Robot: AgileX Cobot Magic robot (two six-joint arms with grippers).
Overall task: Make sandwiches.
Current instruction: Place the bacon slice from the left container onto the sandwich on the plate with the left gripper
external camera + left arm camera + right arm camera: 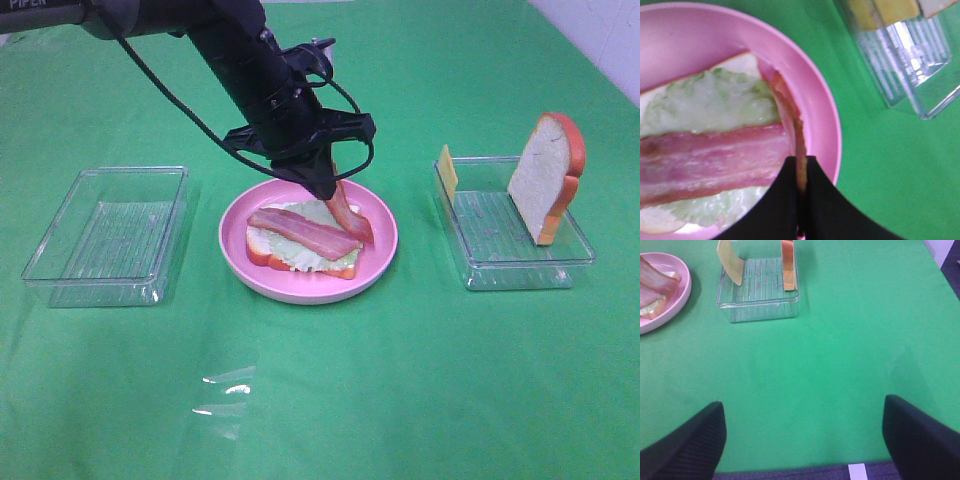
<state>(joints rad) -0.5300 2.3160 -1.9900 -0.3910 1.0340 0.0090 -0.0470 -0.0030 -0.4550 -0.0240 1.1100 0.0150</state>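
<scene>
from above, your left pincer (pixel 322 186) is clamped on a bacon strip (pixel 350 214), its free end low over the pink plate (pixel 300 290).

left wrist: lay it level beside the flat strip (pixel 710 150) on the lettuce (pixel 715 102) before letting go.

right wrist: your right pincer (pixel 802 440) is spread wide and empty above the worktop (pixel 830 365).

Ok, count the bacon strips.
2. One bacon strip lies flat across the lettuce on the pink plate; the second strip hangs from the left tool over the plate. None seems hidden.
</scene>
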